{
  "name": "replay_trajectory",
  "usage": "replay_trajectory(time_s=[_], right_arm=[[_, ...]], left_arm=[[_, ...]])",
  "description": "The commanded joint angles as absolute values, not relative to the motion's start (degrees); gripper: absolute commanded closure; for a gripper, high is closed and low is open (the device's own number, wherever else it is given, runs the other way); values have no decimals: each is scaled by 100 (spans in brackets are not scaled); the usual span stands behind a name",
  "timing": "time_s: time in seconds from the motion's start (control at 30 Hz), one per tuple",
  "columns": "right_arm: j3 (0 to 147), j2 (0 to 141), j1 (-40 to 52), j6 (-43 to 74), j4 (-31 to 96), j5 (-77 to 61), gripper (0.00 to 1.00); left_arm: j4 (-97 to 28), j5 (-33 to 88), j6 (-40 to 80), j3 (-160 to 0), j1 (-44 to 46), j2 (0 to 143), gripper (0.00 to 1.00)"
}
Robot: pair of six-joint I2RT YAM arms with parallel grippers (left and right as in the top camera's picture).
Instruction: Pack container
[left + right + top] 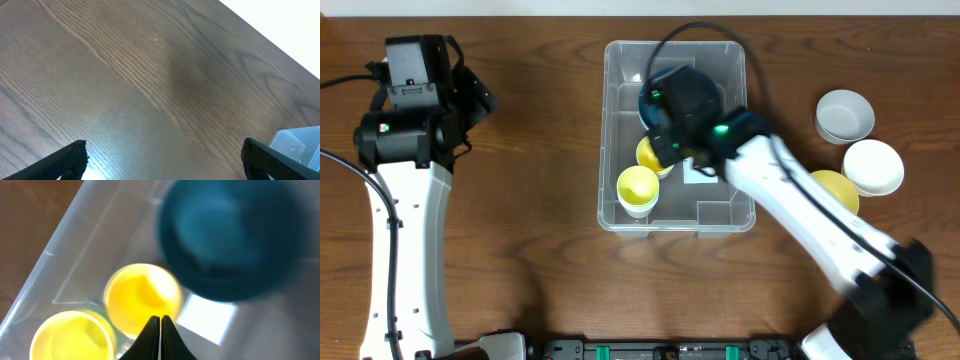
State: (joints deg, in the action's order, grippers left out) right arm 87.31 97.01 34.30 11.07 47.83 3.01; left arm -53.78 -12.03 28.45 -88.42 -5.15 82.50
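The container (612, 120), a clear ribbed bin at mid-counter (150, 75), holds a teal bowl (232, 240) and two yellow bowls (142, 297). Your right jaws hang clenched on nothing above them. Lift clear of the rim before swinging to the white bowls (845, 115) outside. The left jaws gape wide.

Clear rectangular container (610, 120), upright mid-table, with two yellow bowls (638, 188) and one blue bowl (235, 235) inside.

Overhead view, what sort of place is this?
Likely a robotics lab workbench, not a home: a left arm and right arm work at a wooden table, with a clear container holding yellow bowls.
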Motion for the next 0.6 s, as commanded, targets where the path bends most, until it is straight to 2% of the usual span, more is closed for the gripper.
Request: replay_trajectory(time_s=[0.0, 0.17, 0.3, 0.43, 0.57], right_arm=[[8849, 8864, 3011, 1619, 5196, 1044, 95], [8849, 8320, 2150, 1839, 6047, 1111, 87], [8831, 8270, 1597, 1837, 6348, 836, 86], [8630, 8405, 1466, 1767, 6145, 412, 96], [8294, 8632, 1632, 1461, 5572, -134, 98]], left_arm=[[-5395, -1269, 2810, -8927, -523, 8241, 2], [-5395, -1269, 2810, -8927, -523, 8241, 2], [-5395, -1269, 2810, -8927, -523, 8241, 2], [-5395, -1269, 2810, -8927, -523, 8241, 2], [-5395, -1267, 2810, -8927, -523, 8241, 2]])
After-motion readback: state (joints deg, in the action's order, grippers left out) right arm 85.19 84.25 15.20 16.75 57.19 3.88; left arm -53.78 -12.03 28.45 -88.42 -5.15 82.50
